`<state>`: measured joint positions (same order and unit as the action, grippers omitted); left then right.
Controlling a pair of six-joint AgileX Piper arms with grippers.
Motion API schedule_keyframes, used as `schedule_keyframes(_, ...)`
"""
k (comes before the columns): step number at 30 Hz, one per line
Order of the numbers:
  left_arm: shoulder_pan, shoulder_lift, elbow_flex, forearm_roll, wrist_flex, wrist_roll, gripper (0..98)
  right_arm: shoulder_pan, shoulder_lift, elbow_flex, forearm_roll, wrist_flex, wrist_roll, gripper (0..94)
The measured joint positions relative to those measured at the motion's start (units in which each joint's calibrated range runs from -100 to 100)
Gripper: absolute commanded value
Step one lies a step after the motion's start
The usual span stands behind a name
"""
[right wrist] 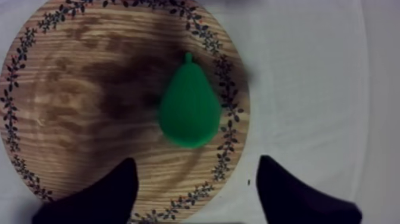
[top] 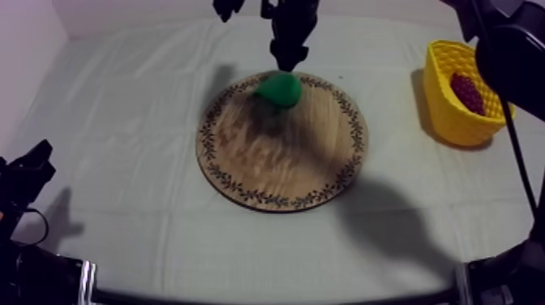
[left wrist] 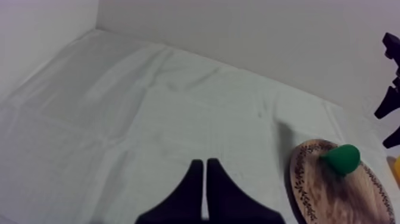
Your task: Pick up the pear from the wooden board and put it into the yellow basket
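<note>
The table under a grey-white cloth (top: 122,113) is being taken up at its middle by the round wooden board with a patterned rim (top: 284,174). The yellow latticed basket (top: 454,122) is standing well apart from the board, on the right arm's side. The right gripper (right wrist: 197,170) is being held above the board's far edge, its two black fingers (right wrist: 116,193) spread wide with nothing between them.

The green pear-shaped toy fruit (right wrist: 189,110) is lying on its side on the board, just ahead of the fingertips and centred on the gap between them. Its long axis is running straight away from the fingers, bulb end nearest and stem end pointing off. The closing line is thus being crossed squarely, and it is judged that a short advance and descent would bring the pear's width between the fingers.

One finger is hanging over bare wood and the other over cloth beyond the rim, so room is being left on both flanks, and the surface beneath is flat. The left gripper (left wrist: 204,190) is being held far from the pear over bare cloth, its fingers pressed together on nothing; the right arm is much the nearer. A bunch of dark red toy grapes (top: 468,93) is lying inside the basket.
</note>
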<state>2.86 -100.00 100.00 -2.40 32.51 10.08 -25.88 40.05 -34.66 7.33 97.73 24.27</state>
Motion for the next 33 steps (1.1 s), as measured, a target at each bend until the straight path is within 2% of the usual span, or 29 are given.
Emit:
schedule_keyframes(7,0.0,0.0,0.0,0.0,0.0,0.0,0.1,0.02,0.23,0.29,0.21,-0.18,2.45,76.4)
schedule_keyframes(16,0.0,0.0,0.0,0.0,0.0,0.0,0.1,1.38,2.73,-0.14,-1.55,-0.75,6.67,73.8)
schedule_keyframes(33,0.0,0.0,0.0,0.0,0.0,0.0,0.1,0.96,9.75,-1.9,-3.44,-2.94,5.89,73.7)
